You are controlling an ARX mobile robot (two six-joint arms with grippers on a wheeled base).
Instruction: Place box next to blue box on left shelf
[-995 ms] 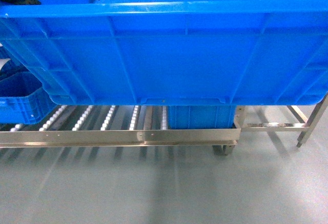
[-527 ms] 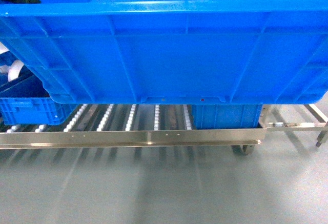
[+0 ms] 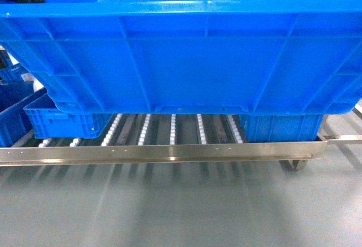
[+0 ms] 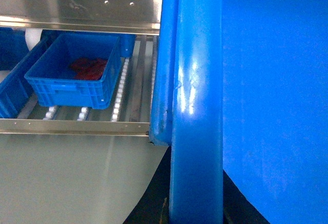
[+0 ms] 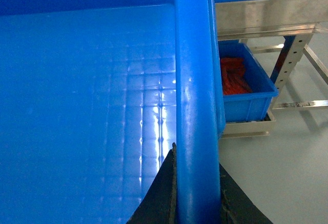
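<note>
We start at the left gripper (image 4: 197,211): dark fingers sit either side of the rim of the box (image 3: 181,60) at the bottom of the left wrist view, pinching that rim. The right gripper (image 5: 197,193) does the same on the opposite rim, a dark finger on each side of the thick blue edge. So both pincers are clamped on the crate, one per side wall.

The box hangs in the air, open top up, filling the upper half of the head view. Its base is above the front rail (image 3: 164,154) of the left shelf (image 3: 169,128) and not touching the rollers.

Under it, bare roller lanes show in the middle of the shelf. A small blue box (image 3: 59,121) with something red inside sits toward the left end; another blue box (image 3: 280,127) with red contents sits at the right end, by the rail's corner.

Our judgement: pickup and carry are done and the gap between the two bins looks like the landing spot. Left to do: advance over the rail, lower onto the rollers, let go.
</note>
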